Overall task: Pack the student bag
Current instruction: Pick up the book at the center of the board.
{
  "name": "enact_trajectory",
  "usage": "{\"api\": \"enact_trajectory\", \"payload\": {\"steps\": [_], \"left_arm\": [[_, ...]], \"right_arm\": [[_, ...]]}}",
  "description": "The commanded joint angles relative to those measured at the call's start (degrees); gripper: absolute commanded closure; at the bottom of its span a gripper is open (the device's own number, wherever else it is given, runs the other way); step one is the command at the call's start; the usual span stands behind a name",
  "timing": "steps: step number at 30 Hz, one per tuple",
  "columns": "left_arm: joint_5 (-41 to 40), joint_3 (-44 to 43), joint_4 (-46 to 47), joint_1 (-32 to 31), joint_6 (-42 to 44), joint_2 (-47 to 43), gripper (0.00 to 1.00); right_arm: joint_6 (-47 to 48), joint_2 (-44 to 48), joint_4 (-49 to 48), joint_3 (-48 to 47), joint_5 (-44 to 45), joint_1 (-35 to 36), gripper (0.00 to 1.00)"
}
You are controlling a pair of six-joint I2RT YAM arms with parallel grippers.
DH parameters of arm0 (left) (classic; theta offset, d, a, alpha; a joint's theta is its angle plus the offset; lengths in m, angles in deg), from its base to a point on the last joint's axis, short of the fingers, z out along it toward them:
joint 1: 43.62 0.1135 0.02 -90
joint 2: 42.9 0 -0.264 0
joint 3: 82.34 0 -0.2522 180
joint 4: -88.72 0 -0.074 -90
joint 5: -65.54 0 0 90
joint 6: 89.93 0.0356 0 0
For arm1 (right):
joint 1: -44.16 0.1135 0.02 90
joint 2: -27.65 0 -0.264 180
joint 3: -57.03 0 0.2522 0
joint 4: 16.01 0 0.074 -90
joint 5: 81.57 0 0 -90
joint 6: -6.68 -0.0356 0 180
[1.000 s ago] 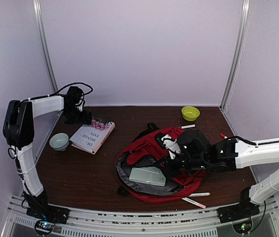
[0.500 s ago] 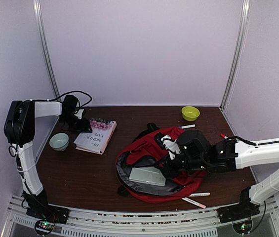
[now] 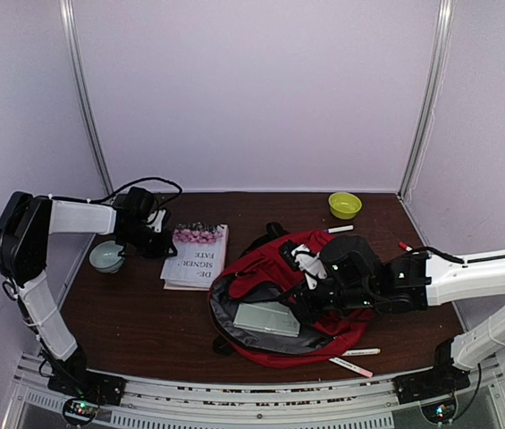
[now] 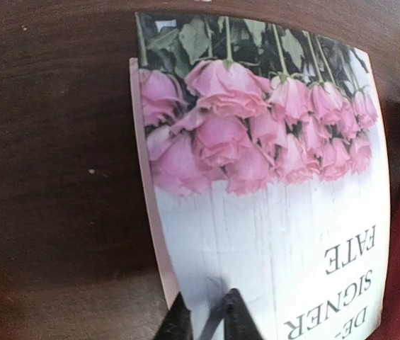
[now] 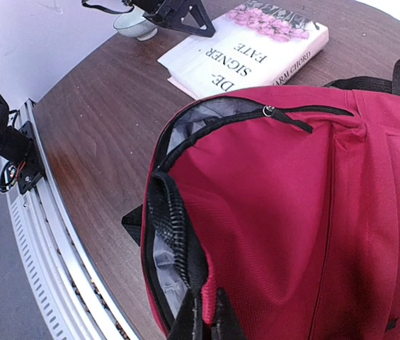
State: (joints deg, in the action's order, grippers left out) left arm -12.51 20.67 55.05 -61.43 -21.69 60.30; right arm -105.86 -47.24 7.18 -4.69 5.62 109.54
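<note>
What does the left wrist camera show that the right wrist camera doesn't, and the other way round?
Only the left wrist view: the tips of the left pincer at the edge of the book, close up, with the rose stems clear. Only the right wrist view: the open mouth of the red bag with its grey lining, the right pincer clamped on its rim, a bowl and the metal rail. Both: the book with pink roses lying on the brown table, and some red bag fabric.

My left arm [image 3: 73,217] and right arm [image 3: 475,273]: white shells, black joints. A black cable [image 3: 145,182] loops above the left wrist. Left gripper [image 4: 203,320] and right gripper [image 5: 203,322] are black.
</note>
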Motion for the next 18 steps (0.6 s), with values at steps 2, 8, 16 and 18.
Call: {"api": "enact_trajectory", "payload": {"steps": [2, 8, 16, 18], "left_arm": [[-1.73, 9.23, -1.16, -4.57, -3.99, -3.56, 0.97], [-3.31, 12.97, -1.46, -6.36, -5.89, -13.07, 1.00], [-3.91, 13.66, -4.61, -6.77, -6.88, -26.31, 1.00], [-4.17, 13.80, -5.72, -7.11, -7.13, -29.59, 1.00]], "right_arm": [[-0.70, 1.27, -0.26, -0.28, 0.84, 0.73, 1.00], [-0.75, 0.97, -0.03, -1.05, 0.82, 1.23, 1.00], [-0.41, 1.42, 0.10, -1.71, 1.52, 1.35, 1.00], [-0.45, 1.34, 0.41, -2.19, 2.98, 1.36, 1.00]]}}
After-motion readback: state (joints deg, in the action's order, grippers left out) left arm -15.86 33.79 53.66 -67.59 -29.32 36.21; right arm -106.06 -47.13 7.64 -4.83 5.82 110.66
